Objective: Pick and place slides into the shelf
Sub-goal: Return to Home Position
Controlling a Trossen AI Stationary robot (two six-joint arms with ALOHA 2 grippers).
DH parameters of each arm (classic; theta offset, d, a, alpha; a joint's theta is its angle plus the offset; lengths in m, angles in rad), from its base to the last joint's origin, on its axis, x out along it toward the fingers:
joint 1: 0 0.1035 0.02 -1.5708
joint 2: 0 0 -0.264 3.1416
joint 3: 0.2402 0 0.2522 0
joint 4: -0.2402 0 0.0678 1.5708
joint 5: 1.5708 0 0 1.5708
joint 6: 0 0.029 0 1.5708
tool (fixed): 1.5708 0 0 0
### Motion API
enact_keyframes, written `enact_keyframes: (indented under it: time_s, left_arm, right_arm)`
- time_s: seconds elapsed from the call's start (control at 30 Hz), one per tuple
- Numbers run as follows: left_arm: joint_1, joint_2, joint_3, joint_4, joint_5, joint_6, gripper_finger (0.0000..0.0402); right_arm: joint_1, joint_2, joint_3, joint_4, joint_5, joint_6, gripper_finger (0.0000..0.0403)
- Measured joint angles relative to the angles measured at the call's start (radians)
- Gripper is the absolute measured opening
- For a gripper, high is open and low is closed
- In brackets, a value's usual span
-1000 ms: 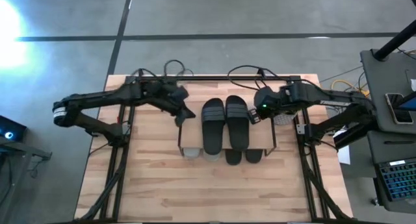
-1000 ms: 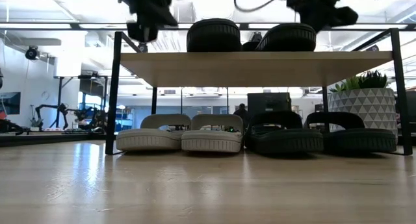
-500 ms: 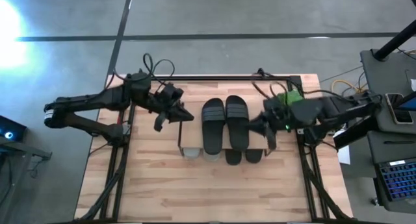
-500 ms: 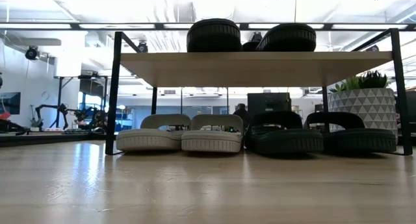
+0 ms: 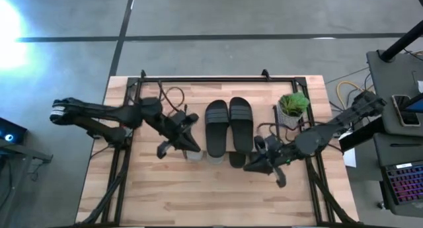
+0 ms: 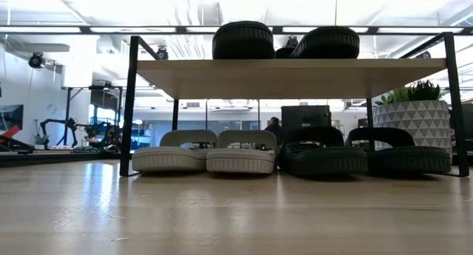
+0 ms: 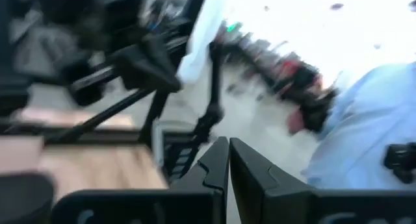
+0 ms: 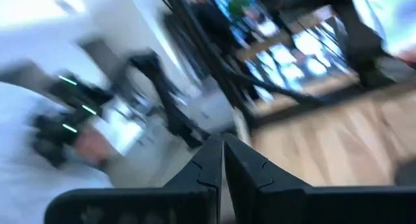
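A: Where are the slides (image 6: 242, 41)?
B: All six at the shelf (image 6: 288, 76). One black pair (image 5: 229, 125) sits on the top board, side by side. The grey pair (image 6: 203, 157) and 2nd black pair (image 6: 362, 157) stand in a row on the table (image 5: 218, 195) under it, between the wire legs. My read: four fill the width below, so the top takes the rest.
A: Grippers?
B: The left gripper (image 7: 229, 151) is just beside the shelf's left side, the right gripper (image 8: 223, 149) near its front right corner. Both have fingers pressed together w/ nothing between. Prob. kept off the rack bc nothing's left to load.
A: Any brand, labels?
B: None legible. The straps show ribbed stripes only. The potted plant (image 5: 291, 104) by the shelf's right side has no tag I can see.
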Motion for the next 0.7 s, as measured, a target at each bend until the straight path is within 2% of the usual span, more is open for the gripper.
enact_keyframes:
  time_s: [0.1, 0.2, 0.27, 0.4, 0.47, 0.57, 0.7]
  left_arm:
    - [0.011, 0.017, -0.112, 0.331, 0.067, -0.056, 0.0]
    - [0.094, -0.004, -0.19, 0.497, 0.141, -0.133, 0.0]
    - [0.172, -0.03, -0.225, 0.502, 0.188, -0.144, 0.0]
    - [0.33, -0.096, -0.264, 0.504, 0.326, -0.182, 0.0]
    - [0.401, -0.135, -0.287, 0.493, 0.378, -0.197, 0.0]
    - [0.477, -0.197, -0.322, 0.417, 0.393, -0.198, 0.0]
    - [0.558, -0.306, -0.394, 0.402, 0.397, -0.195, 0.0]
  right_arm:
    - [-0.015, -0.052, -0.171, 0.24, -0.045, -0.027, 0.0011]
    - [-0.044, -0.146, -0.258, 0.279, -0.053, -0.053, 0.0011]
    - [-0.071, -0.234, -0.279, 0.204, -0.052, -0.068, 0.0011]
    - [-0.132, -0.408, -0.285, -0.052, -0.049, -0.074, 0.0011]
    - [-0.153, -0.486, -0.286, -0.116, -0.049, -0.093, 0.0011]
    - [-0.171, -0.578, -0.315, -0.143, -0.047, -0.13, 0.0011]
    - [-0.178, -0.674, -0.396, -0.144, -0.037, -0.145, 0.0011]
